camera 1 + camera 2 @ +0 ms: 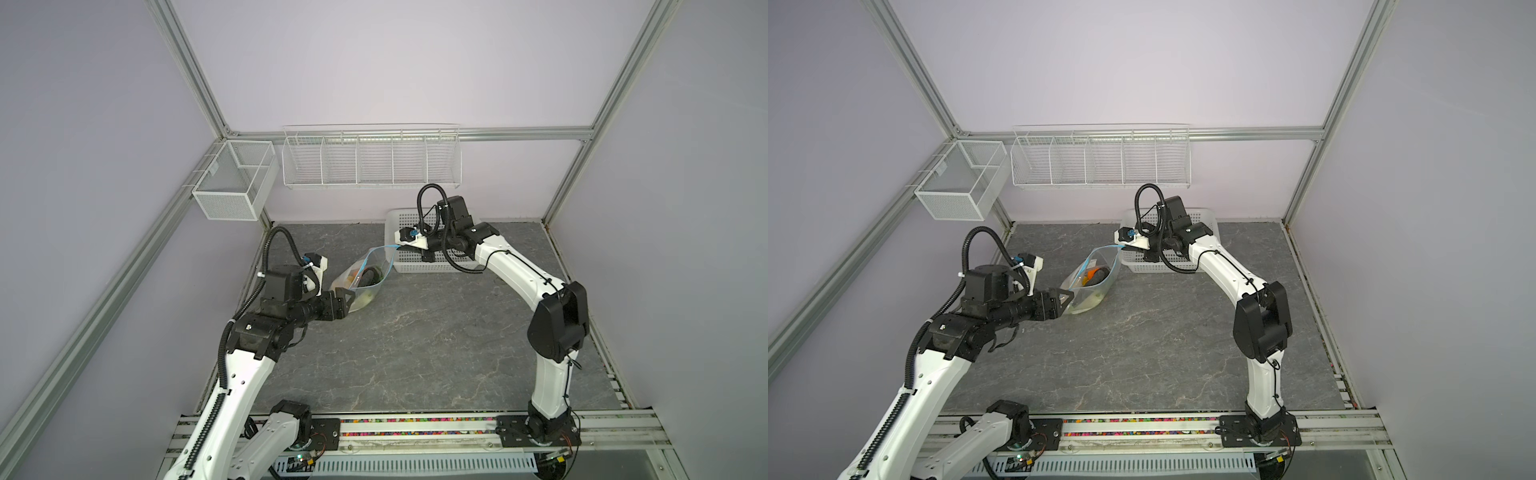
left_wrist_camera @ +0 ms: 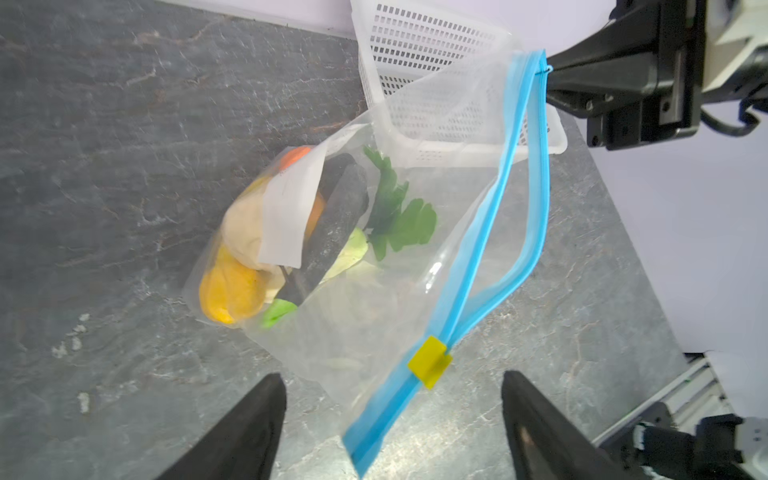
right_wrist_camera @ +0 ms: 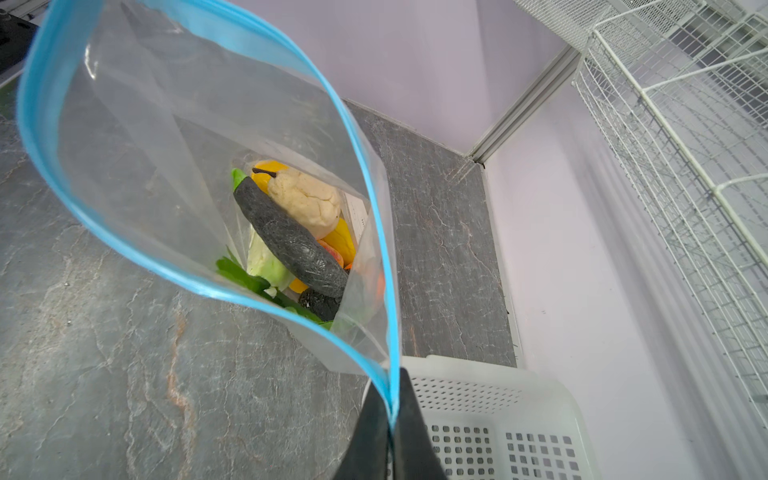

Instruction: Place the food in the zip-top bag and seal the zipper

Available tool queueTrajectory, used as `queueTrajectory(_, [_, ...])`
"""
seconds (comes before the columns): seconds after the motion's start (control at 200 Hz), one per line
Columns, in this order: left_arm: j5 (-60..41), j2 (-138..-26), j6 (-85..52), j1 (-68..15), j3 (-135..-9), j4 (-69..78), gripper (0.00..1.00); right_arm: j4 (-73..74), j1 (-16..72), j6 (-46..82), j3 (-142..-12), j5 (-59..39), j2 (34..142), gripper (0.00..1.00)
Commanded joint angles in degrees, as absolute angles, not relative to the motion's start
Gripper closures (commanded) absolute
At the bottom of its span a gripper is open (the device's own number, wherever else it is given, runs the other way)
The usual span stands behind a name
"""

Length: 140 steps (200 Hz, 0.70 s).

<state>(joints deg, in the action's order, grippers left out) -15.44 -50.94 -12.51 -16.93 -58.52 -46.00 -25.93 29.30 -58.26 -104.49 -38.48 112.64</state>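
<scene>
Pinching zipper [image 2: 382,419] end, right pincer [image 3: 392,399], zip-top bag [image 2: 374,324] gaping, left pincer [image 2: 393,376] spread beside slider [image 2: 429,362], open tabletop [image 1: 415,332] around

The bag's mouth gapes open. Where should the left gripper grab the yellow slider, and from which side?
Probably pinch the yellow slider across its flat faces, from the closed end of the zipper, where the open left gripper sits; the right gripper pins the far end.
</scene>
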Motion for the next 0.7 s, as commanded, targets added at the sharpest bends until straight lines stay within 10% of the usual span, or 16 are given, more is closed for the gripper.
queueTrajectory(0.0, [-10.41, -49.63, -9.29, -18.10, -57.19, -47.20, 0.23, -26.48, 28.54, -56.61, -105.82, -40.43, 113.84, 0.93])
queueTrajectory(0.565, [-17.95, -50.92, -8.31, -18.37, -54.62, -38.35, 0.54, -26.47, 27.88, -55.30, -105.64, -41.66, 114.08, 0.93])
queueTrajectory(0.695, [-19.26, -52.62, -7.52, -18.37, -55.84, -40.34, 0.77, -26.02, 27.92, -54.76, -105.73, -41.99, 114.08, 0.93])
